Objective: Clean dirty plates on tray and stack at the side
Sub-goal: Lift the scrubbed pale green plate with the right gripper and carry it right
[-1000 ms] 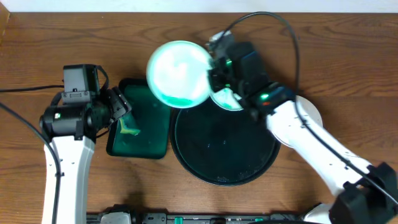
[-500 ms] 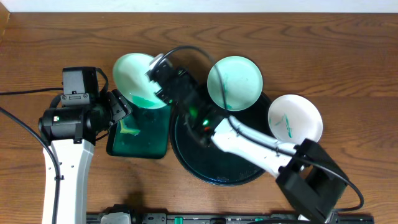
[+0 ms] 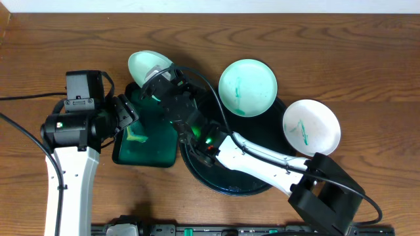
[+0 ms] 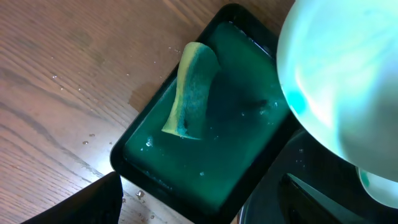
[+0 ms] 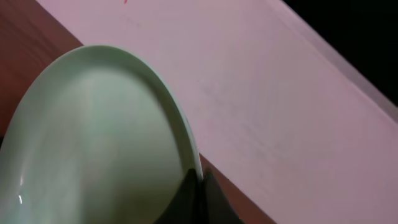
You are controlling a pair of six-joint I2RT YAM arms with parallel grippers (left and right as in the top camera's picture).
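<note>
The right gripper (image 3: 165, 88) is pinching the rim of a teal-tinted plate (image 3: 144, 65), holding it tilted on edge over the far end of the small green tray (image 3: 147, 151), beside the black tray (image 3: 226, 180). The plate is probably light, stiff, wet-slick and breakable, so the rim is the sensible hold. The right arm is stretching across the black tray. The left gripper (image 3: 125, 111) is hanging open, empty, near the sponge (image 4: 189, 90).
</note>
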